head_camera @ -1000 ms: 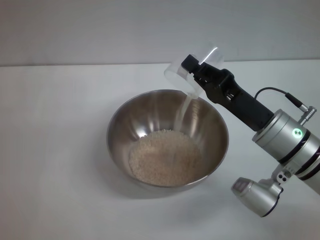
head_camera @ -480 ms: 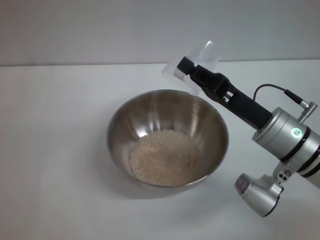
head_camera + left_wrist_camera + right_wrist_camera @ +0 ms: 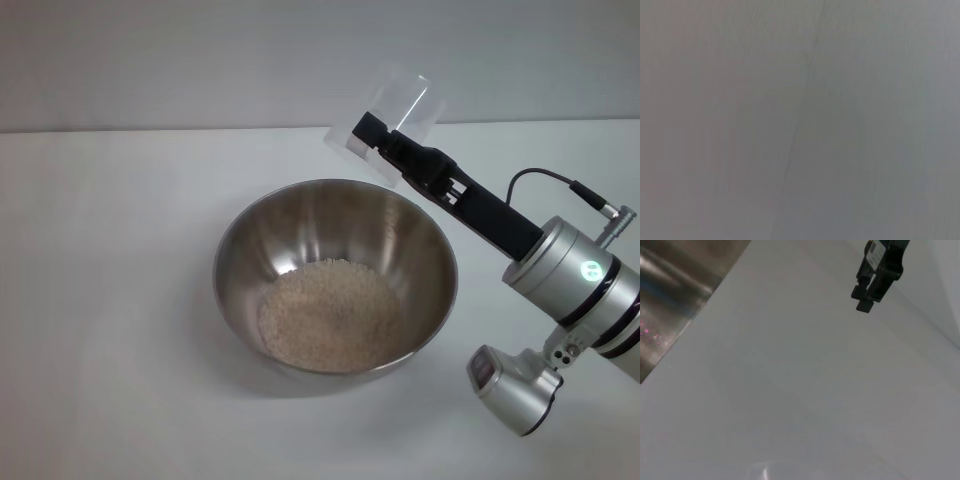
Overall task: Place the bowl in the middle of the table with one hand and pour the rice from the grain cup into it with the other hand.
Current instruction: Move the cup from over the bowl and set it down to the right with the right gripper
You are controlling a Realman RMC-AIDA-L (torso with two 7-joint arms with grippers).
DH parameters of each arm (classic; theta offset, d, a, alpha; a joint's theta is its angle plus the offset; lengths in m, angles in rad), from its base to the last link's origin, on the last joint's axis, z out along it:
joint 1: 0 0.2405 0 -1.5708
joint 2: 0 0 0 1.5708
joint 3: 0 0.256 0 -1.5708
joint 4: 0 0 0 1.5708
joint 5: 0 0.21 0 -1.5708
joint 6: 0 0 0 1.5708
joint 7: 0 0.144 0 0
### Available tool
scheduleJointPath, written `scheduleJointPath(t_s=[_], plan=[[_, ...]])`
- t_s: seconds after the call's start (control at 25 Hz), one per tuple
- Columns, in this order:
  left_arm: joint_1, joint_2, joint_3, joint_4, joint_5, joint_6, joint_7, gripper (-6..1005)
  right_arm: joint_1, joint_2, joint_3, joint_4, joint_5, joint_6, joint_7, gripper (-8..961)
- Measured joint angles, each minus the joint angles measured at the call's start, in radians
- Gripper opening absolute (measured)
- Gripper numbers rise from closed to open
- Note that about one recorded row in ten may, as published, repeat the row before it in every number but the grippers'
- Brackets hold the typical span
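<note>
In the upper right of the head view, the right gripper [image 3: 372,135] has its jaws clamped on the tipped grain cup [image 3: 392,112], mouth toward the bowl [image 3: 335,275] mid-worktop [image 3: 110,300]. The rice [image 3: 328,315] lies inside; pouring looks finished.

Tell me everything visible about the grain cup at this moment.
The grain cup is small, clear plastic, slightly tapered and looks empty. It is held in the air by the right gripper, tilted with its mouth facing down-left, above and beyond the far right rim of the bowl, not touching it. No grains fall from it; the rice lies heaped in the bowl's bottom. Its handle cannot be made out.
</note>
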Motion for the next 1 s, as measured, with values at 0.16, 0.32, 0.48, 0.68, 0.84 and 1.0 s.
scheduleJointPath(t_s=[0.16, 0.32, 0.48, 0.68, 0.84, 1.0], plan=[[-0.002, 0.000, 0.000, 0.001, 0.000, 0.000, -0.008, 435, -0.001, 0.000, -0.006, -0.005, -0.001, -0.006, 0.013, 14], [-0.002, 0.000, 0.001, 0.000, 0.000, 0.000, -0.009, 435, 0.001, -0.002, -0.013, -0.016, -0.012, -0.004, 0.040, 13], [-0.001, -0.001, 0.001, -0.001, 0.000, 0.000, -0.009, 435, 0.019, -0.005, -0.011, -0.048, -0.012, 0.002, 0.102, 14], [0.000, -0.003, 0.002, -0.001, 0.000, 0.000, -0.009, 435, 0.005, -0.002, -0.030, -0.047, -0.040, -0.003, 0.104, 13], [0.001, -0.004, 0.003, -0.001, 0.000, 0.003, -0.010, 434, 0.005, -0.004, -0.011, -0.052, -0.042, 0.001, 0.103, 14], [0.000, -0.005, 0.006, -0.003, 0.000, 0.005, -0.011, 434, 0.000, -0.003, -0.012, -0.053, -0.051, 0.007, 0.104, 14]])
